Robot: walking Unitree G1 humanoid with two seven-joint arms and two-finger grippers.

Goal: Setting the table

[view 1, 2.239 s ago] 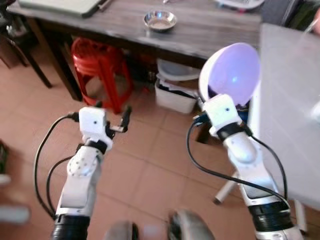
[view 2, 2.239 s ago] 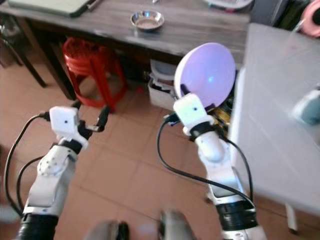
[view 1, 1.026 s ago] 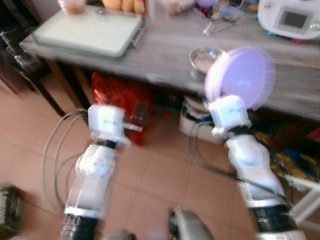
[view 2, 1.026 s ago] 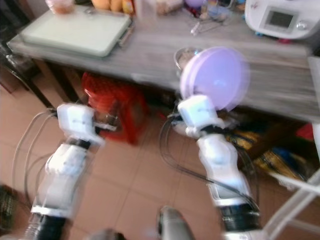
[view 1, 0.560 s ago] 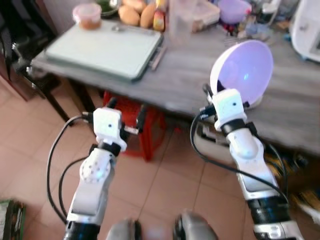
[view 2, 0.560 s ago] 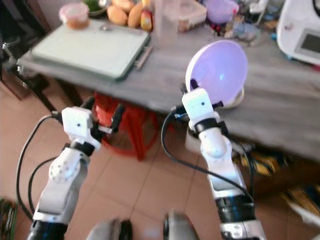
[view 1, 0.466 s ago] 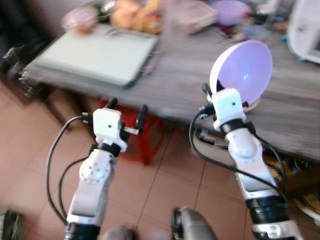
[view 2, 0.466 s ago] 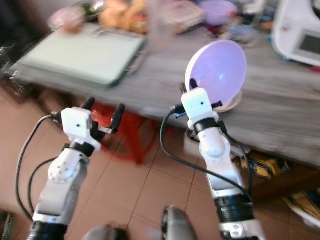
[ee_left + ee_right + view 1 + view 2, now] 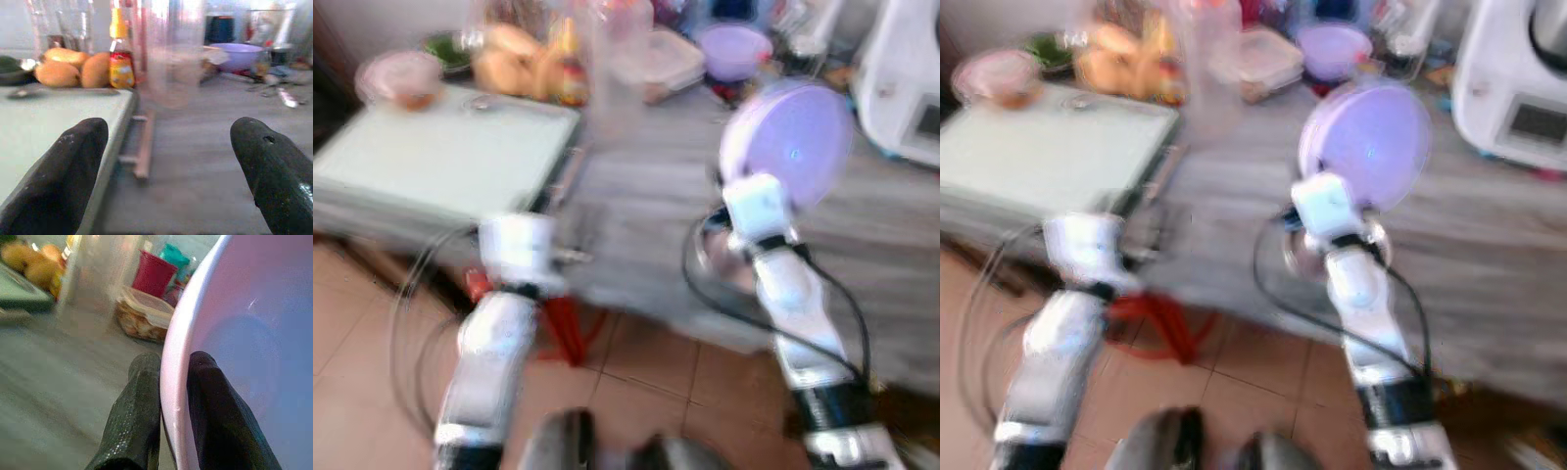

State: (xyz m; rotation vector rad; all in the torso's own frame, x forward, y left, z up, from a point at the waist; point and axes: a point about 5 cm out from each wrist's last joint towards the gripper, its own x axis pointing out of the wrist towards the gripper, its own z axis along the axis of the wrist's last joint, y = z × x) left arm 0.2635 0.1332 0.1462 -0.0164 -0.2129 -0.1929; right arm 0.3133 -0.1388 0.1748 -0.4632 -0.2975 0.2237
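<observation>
Right wrist view has my right gripper (image 9: 168,431) pinching the rim of the lilac bowl (image 9: 244,347), one finger on each face, so the plate stands on edge above the grey wooden table (image 9: 646,196); it looks smooth, glossy and pale. I judge this the carrying step, and next I need a bare patch to lay it flat. At nine o'clock from the bowl my left gripper (image 9: 171,161) hangs with fingers apart, empty, a green tray (image 9: 440,157) beyond at ten.
</observation>
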